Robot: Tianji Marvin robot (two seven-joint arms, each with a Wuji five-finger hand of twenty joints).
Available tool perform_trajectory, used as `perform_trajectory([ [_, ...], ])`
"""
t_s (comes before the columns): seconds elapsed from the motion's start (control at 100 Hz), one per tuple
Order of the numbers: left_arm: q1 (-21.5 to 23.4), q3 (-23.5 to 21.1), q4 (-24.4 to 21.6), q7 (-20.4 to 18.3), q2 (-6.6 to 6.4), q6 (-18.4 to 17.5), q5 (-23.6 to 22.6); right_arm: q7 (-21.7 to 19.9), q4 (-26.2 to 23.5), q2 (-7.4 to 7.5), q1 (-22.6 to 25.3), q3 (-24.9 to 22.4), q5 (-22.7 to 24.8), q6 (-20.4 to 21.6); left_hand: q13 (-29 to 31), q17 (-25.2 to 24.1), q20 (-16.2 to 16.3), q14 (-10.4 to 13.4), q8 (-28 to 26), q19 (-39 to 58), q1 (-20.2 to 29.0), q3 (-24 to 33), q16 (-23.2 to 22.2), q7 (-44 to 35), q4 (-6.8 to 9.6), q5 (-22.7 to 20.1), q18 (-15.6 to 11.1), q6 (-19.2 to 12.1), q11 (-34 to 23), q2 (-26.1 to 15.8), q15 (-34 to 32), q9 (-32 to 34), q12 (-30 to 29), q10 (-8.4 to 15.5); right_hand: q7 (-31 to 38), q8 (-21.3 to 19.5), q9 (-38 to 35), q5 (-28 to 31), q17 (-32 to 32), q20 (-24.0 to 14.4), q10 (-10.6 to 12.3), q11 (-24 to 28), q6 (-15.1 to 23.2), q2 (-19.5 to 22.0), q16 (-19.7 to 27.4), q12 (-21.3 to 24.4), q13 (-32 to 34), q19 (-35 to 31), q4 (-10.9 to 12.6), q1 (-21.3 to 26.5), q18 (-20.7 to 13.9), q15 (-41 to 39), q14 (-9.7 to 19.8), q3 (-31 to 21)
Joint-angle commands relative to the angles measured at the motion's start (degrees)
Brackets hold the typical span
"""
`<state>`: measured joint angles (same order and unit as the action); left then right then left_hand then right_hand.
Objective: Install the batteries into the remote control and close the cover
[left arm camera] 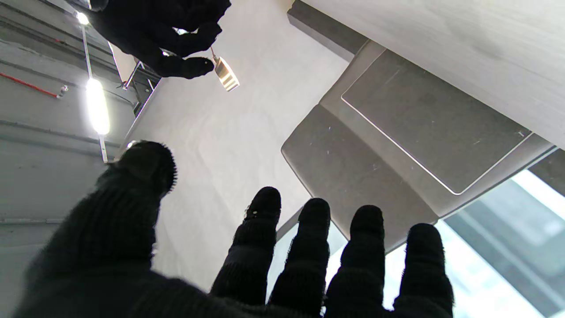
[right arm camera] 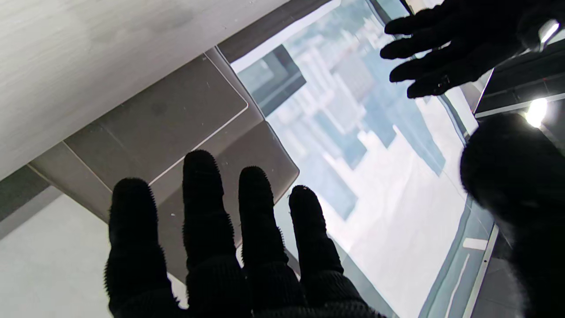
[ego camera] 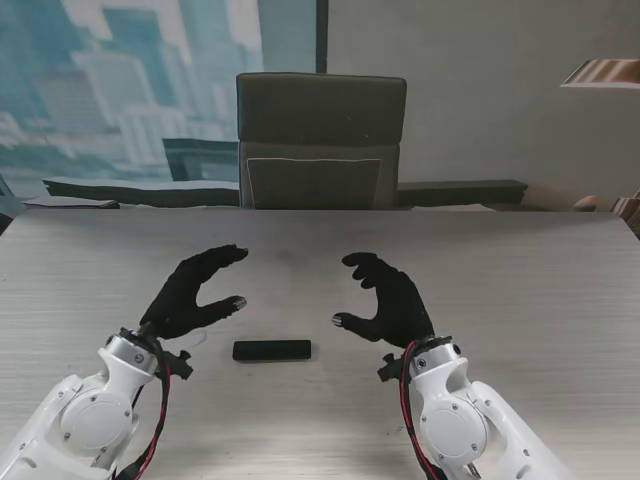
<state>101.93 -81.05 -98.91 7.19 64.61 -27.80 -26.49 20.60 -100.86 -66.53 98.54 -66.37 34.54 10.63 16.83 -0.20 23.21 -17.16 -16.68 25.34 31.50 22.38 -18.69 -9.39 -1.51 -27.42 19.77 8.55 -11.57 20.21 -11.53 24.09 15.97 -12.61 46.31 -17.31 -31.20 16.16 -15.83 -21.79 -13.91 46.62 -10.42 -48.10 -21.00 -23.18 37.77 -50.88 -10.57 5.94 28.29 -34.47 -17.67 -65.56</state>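
Remote control [ego camera: 271, 350] lies flat on the table [ego camera: 500, 270], between my two wrists and nearer to me than my fingers.

It shows as a slim black bar, long side running left to right, dark and plain on top; I cannot tell whether its cover is on, and I can make out no batteries. My left hand [ego camera: 190, 292] hovers to its left, fingers spread and curled, holding nothing. My right hand [ego camera: 388, 300] hovers to its right the same way, thumb apart from the fingers, empty. Neither touches it. A grey chair [ego camera: 320, 140] stands beyond the table's far edge.
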Motion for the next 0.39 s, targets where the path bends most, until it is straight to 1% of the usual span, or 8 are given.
perform_trajectory([
  [0.0, 0.53, -0.07, -0.44, -1.02, -0.07, 0.33, -0.36, 0.15, 0.04, -0.51, 0.09, 0.23, -0.2, 0.42, -0.5, -0.13, 1.41, -0.82, 0.81, -1.76, -0.08, -0.27, -0.07, 1.02, 0.69, 0.79, 0.49, 0.12, 1.19, 0.74, 1.42, -0.87, -1.02, -0.64, 0.63, 0.16, 0.02, 0.11, -0.55, -1.0, -1.25, 0.3, -0.13, -1.19, -0.6, 0.23, 0.05, 0.56, -1.72, -1.81, 0.58, -1.17, 1.39, -1.27],
  [0.07, 0.62, -0.13, -0.45, -1.36, -0.14, 0.15, -0.17, 1.3, 0.47, -0.8, -0.22, 0.45, -0.4, 0.36, -0.38, -0.1, 1.46, -0.92, 0.78, -1.89, -0.07, -0.24, -0.07, 0.98, 0.69, 0.62, 0.49, 0.02, 1.15, 0.73, 1.4, -0.65, -1.01, -0.68, 0.74, 0.09, -0.38, 0.33, -0.73, -1.31, -1.39, 0.54, -0.18, -1.06, -0.82, 0.14, 0.47, 0.33, -1.71, -1.88, 0.68, -1.69, 1.35, -1.42],
  [0.18, 1.16, -0.57, -1.03, -3.55, -0.55, 0.1, 0.67, 2.77, 1.26, -1.25, -0.83, 0.78, -1.19, 0.8, -0.35, -0.08, 1.57, -1.03, 0.77, -2.12, -0.07, -0.29, -0.03, 1.07, 0.68, 0.64, 0.52, 0.0, 1.37, 0.47, 1.46, -0.68, -1.1, -0.8, 1.14, -0.06, -0.8, 0.38, -0.97, -1.89, -1.3, 1.17, -0.03, -0.27, -1.26, -0.12, 0.9, -0.54, -1.71, -2.29, 0.65, -2.69, 1.54, -1.1],
  [0.38, 1.97, -0.78, -1.85, -4.0, -0.68, 0.98, 0.28, 2.24, 2.13, -1.68, -1.77, 0.78, -4.57, 1.43, -0.27, 0.01, 1.74, -1.1, 0.72, -2.36, 0.18, -0.61, 0.03, 1.12, 0.74, 0.4, 0.53, 0.1, 1.62, 0.46, 1.54, -0.32, -1.15, -0.9, 1.39, -0.03, -1.0, 0.62, -0.56, -2.19, -1.57, 1.29, -0.02, 0.21, -1.42, -0.16, 0.8, -1.09, -1.68, -2.77, 0.77, -3.08, 1.31, -1.0],
])
